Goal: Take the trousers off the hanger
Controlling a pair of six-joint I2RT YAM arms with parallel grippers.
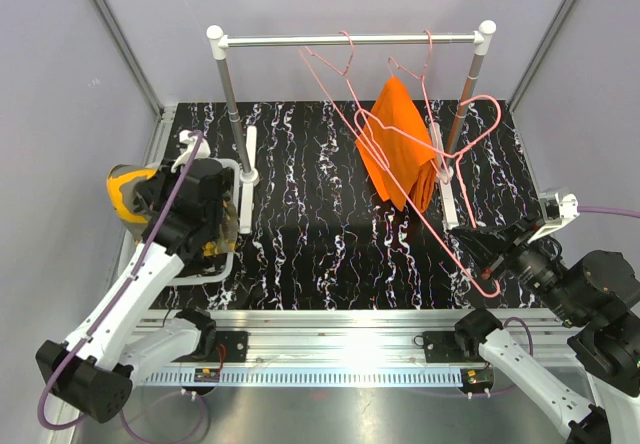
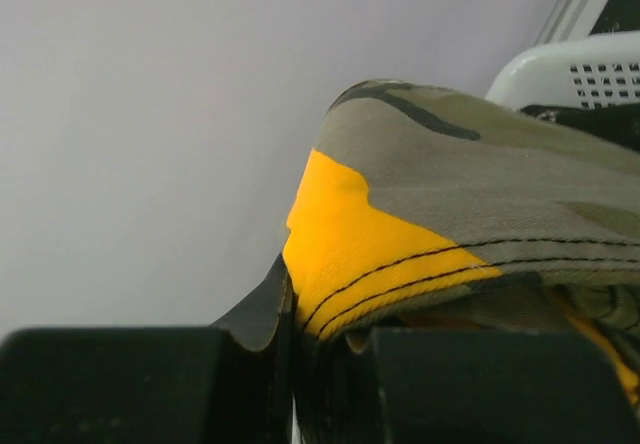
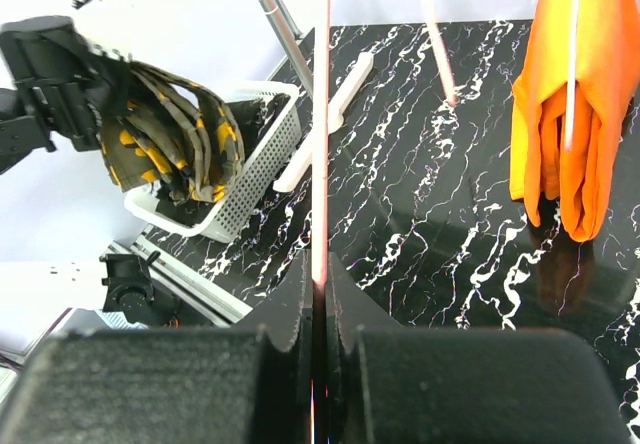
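Fingers: left gripper (image 2: 295, 374) pinched on camo trousers (image 2: 480, 194) at 9 o'clock, over white basket (image 3: 262, 164). Right gripper (image 3: 315, 314) clamped on pink hanger (image 3: 323, 114) wire at 4 o'clock. Orange cloth (image 1: 400, 144) hangs on rack (image 1: 350, 39) between. Trousers bunched, long axis drooping down.

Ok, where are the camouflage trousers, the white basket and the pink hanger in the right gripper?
camouflage trousers (image 3: 172, 132), right wrist view, on the hanging folds.
white basket (image 3: 258, 164), right wrist view, on the perforated side wall.
pink hanger (image 3: 324, 114), right wrist view, on its straight wire.
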